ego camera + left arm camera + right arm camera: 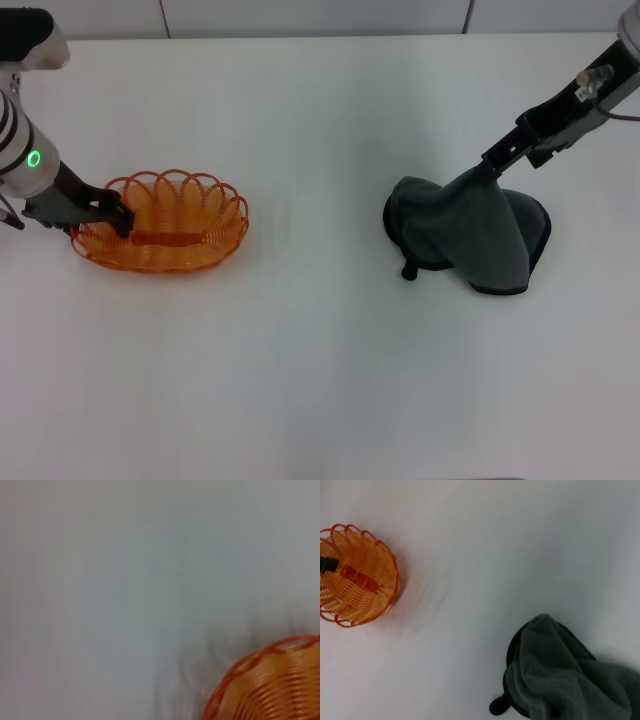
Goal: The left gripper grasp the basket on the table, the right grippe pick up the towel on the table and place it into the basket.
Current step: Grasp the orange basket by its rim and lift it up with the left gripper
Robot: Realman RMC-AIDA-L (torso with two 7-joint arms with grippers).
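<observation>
Towel (470,235) pinched at its peak by the right gripper (492,168), well right of the basket (165,222).
Left gripper (118,215) clamps the basket's left rim on the desk (320,380); lift until the hem clears, then carry across.

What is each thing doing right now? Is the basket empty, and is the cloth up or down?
basket: upright on the table, no towel inside, its left rim held.
towel: pinched at its top and pulled up into a peak, lower part on the table.
left gripper: shut on the basket's rim.
right gripper: shut on the towel's top.
</observation>
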